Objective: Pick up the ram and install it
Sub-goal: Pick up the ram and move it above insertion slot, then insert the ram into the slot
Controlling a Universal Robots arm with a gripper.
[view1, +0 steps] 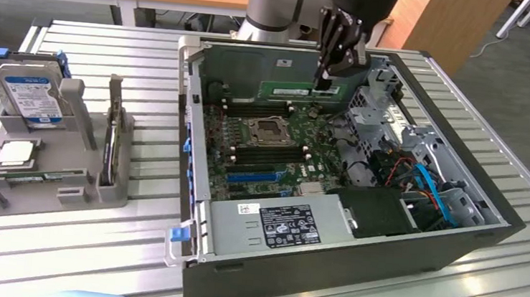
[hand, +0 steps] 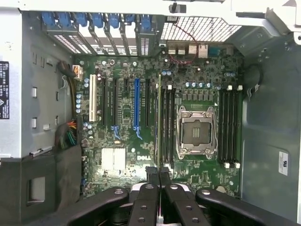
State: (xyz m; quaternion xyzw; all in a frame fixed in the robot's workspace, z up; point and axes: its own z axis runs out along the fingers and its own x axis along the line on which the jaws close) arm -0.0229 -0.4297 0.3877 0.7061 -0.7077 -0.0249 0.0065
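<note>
Pincer (hand: 158, 175) clamped on the ram (hand: 158, 117), hanging over the memory slots (hand: 168, 122) inside your open computer case (view1: 330, 284).
You see the ram edge-on, its length running parallel to the slots just beside the processor socket (hand: 196, 132). That alignment is probably deliberate, matching the stick to a slot. It looks unseated, raised above the board. The grip seems to sit near one end, which would leave the contact edge free.
</note>
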